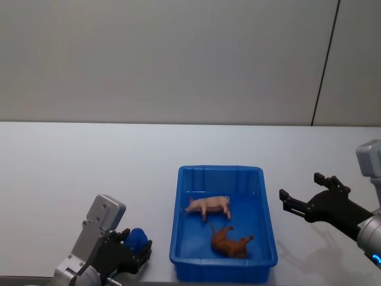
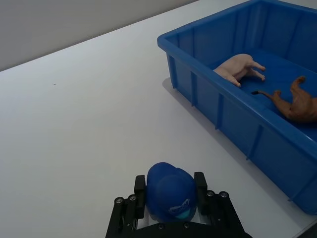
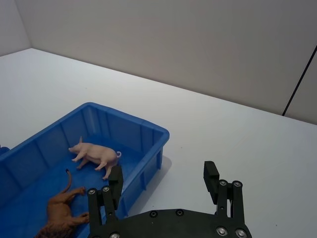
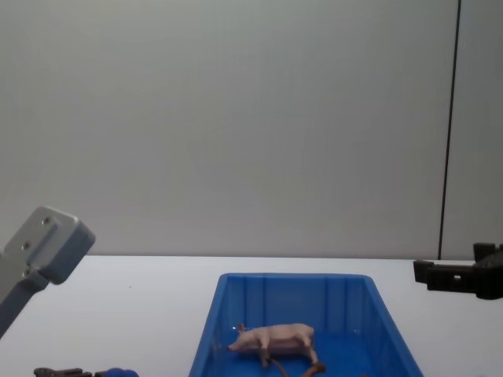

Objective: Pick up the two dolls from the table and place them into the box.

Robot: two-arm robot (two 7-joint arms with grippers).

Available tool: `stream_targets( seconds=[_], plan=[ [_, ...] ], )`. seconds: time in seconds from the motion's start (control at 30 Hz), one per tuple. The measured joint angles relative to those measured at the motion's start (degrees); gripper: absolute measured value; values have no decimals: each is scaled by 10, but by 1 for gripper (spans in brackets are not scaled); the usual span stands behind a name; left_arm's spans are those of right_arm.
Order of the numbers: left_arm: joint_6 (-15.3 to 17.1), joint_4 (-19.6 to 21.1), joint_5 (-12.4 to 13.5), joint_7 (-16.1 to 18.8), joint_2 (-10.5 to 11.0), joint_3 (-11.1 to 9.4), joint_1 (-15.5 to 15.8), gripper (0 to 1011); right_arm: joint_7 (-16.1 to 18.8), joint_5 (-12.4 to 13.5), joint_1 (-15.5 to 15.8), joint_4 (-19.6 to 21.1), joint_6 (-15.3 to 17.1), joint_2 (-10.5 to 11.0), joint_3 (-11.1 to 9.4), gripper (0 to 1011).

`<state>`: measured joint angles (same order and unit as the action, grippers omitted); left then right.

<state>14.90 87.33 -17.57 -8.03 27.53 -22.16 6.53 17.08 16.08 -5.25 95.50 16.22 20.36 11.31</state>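
Gripping blue doll (image 2: 171,194), apparently: left gripper (image 2: 171,201).

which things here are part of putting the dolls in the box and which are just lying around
Part of the job:
pink pig, already in the blue box
blue doll, held in the left claw
right claw, open beside the box

Just lying about:
brown animal figure, in the box
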Motion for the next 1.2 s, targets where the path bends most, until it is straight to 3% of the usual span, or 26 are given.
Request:
stream_targets(
  seconds=[0.1,0.67,1.03,1.1,1.2],
  plan=[
    [0,0,0,-1,0,1,-1,556,0,0,0,0,0,0,0,1001],
    [-29,33,13,-7,-2,5,4,462,0,0,0,0,0,0,0,1001],
    [-58,48,51,-46,-37,-6,42,370,0,0,0,0,0,0,0,1001],
    [-60,48,58,-53,-44,-8,49,394,0,0,0,0,0,0,0,1001],
    [-64,46,69,-64,-54,-13,59,506,0,0,0,0,0,0,0,1001]
  ],
)
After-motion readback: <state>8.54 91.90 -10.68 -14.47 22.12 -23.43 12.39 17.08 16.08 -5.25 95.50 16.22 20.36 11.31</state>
